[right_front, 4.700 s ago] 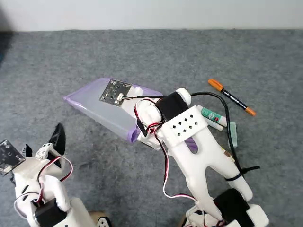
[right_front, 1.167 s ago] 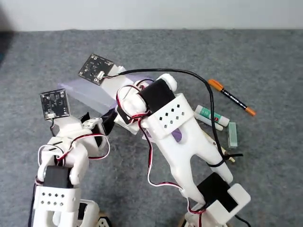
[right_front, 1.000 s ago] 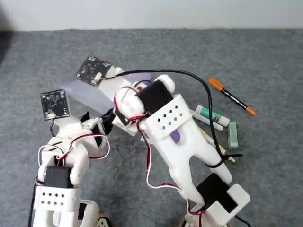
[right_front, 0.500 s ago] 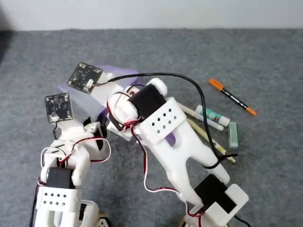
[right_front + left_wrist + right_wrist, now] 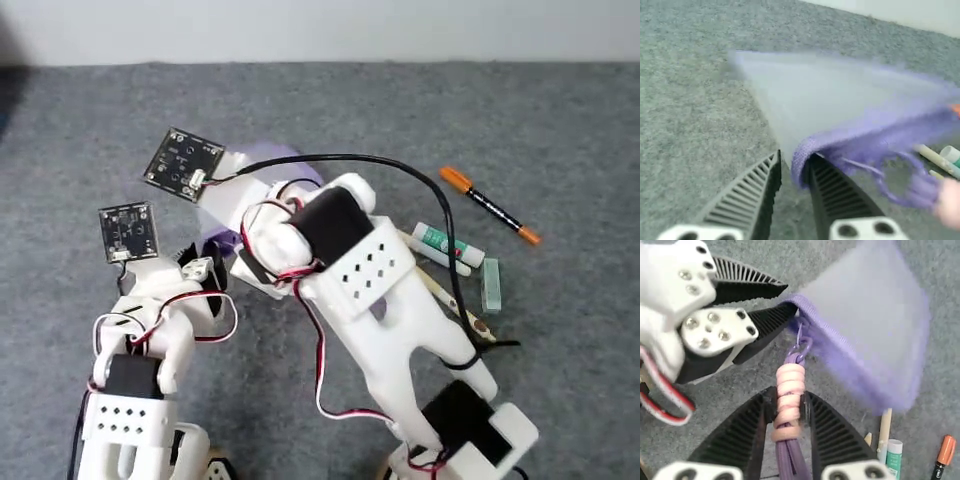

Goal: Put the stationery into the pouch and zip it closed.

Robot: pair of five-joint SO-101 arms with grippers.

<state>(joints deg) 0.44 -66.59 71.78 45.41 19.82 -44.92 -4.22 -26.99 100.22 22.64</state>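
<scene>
L arm, parked at the table's near-left corner 4.7 s ago, has come up to the pouch [image 5: 255, 165]. L gripper [image 5: 792, 161] now is closing on the purple zip edge, one finger each side. R arm, w/ R gripper [image 5: 788, 392] clamped on the pink pull [image 5: 789, 375], swung left over approx 4 s, then eased back right in the last half sec. Pouch lay long & flat at first w/ its far-left tip poking out. Now it's bunched shorter, tip gone under the arms' cam boards. Pencils [image 5: 470, 317], covered by R arm at first, now show beside it.
</scene>
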